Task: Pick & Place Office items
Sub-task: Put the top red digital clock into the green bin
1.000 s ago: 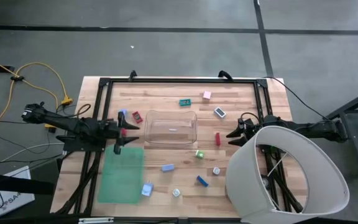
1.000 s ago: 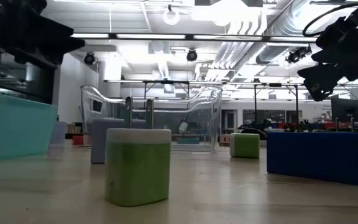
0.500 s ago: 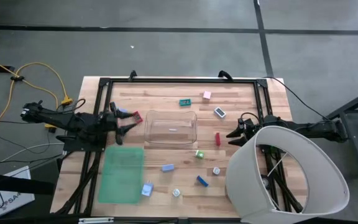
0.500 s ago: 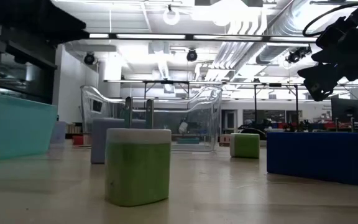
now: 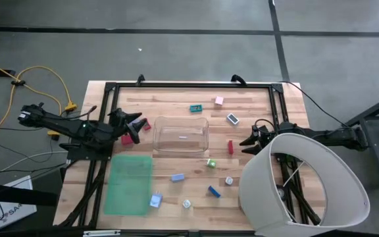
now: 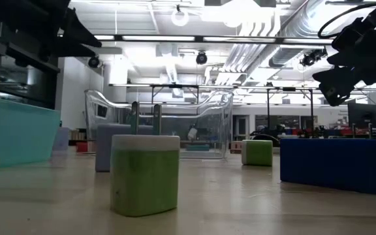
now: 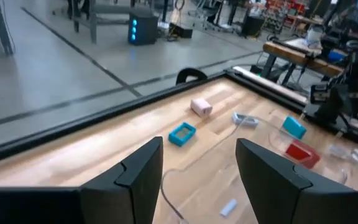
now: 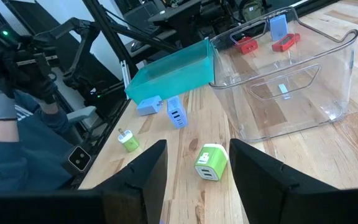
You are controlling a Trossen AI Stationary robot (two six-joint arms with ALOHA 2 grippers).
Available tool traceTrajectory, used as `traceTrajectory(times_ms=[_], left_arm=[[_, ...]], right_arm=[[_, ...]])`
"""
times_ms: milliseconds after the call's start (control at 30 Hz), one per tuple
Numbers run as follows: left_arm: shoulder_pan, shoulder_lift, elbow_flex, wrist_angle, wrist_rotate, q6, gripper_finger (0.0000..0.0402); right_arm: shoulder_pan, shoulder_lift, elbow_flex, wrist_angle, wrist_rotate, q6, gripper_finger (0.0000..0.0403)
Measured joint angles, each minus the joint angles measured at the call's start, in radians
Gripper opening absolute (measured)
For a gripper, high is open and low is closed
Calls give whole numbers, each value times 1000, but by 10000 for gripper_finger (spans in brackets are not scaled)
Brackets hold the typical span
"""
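Office items [image 5: 209, 162] scattered on wooden table [image 5: 255, 99] (concrete floor around).

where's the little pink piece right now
In the high view the pink piece lies near the table's far edge, right of centre, just right of the teal piece and beyond the clear bin. Neither gripper is near it.

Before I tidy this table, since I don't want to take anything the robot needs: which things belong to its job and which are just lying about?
Job:
- teal piece
- pink piece
- red piece
- green cube
- blue block
- clear bin and green bin, likely where they go

Lying about:
- yellow cable
- white shade
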Motion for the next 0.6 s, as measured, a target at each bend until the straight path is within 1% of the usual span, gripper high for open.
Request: traceTrajectory(times_ms=[100, 200, 367, 500, 600], left_arm=[[28, 0, 20, -53, 52, 10, 195], [74, 5, 80, -188, 89, -12, 195], [158, 45, 187, -415, 177, -113, 195], [240, 102, 241, -556, 270, -192, 195], [317, 153, 265, -620, 364, -239, 195]], right_arm=[[0, 0, 0, 0, 0, 0, 161], [0, 0, 0, 0, 0, 0, 161], [0, 0, 0, 0, 0, 0, 161], [0, 0, 0, 0, 0, 0, 161], [0, 0, 0, 0, 0, 0, 161]])
